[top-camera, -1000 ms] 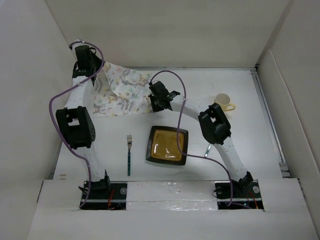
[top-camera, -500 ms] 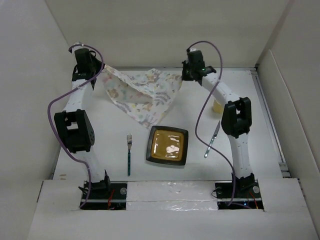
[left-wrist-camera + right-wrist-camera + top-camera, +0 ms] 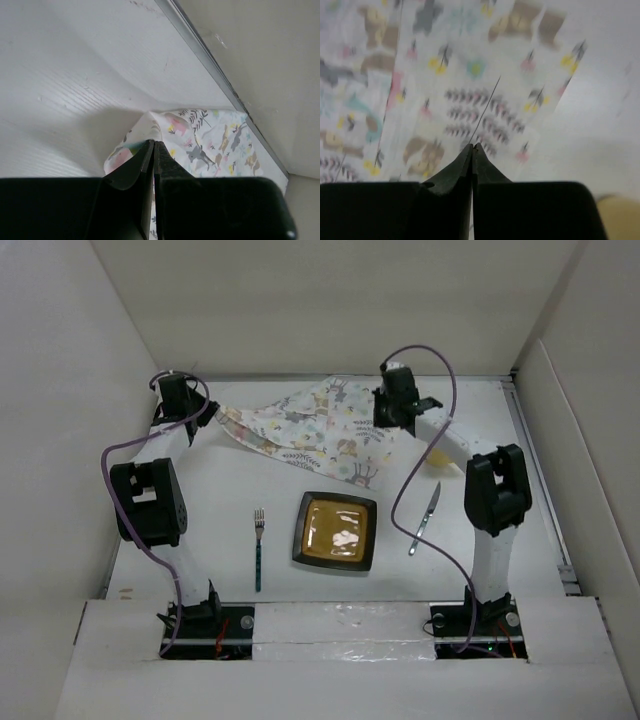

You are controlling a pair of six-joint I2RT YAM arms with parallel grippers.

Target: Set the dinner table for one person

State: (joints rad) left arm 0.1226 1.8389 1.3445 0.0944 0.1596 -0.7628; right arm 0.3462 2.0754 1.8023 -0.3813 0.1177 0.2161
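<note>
At desk (image 3: 215,525) far edge, my left end effector (image 3: 153,143) pinches animal-print placemat (image 3: 210,147) corner; right end effector (image 3: 472,146) pressed together above it

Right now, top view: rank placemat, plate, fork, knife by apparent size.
1. placemat, even bunched up
2. plate
3. fork and knife: near-equal length, too close to rank
</note>
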